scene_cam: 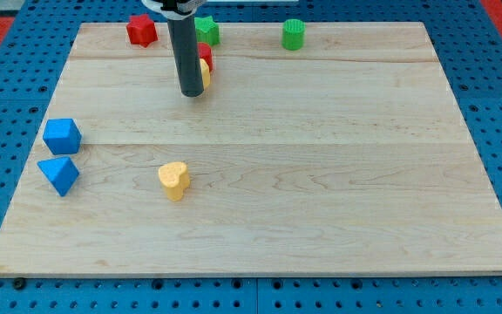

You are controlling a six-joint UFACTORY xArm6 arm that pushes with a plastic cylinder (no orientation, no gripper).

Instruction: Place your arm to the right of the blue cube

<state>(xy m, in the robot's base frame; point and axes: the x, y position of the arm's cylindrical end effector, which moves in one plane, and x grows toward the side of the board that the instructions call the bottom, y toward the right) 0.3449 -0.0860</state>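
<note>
Blue cube (pixel 62 136): on the table (pixel 321 174), well apart from my tip (pixel 191 92), toward the view's lower left of it. My tool is a plain rod, clamping nothing, touching no block that I can confirm.

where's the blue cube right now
The blue cube sits near the board's left edge in the view, just above the blue triangular block, far from my tip.

Blue cube (pixel 62 136), yellow heart (pixel 173 180)
</note>
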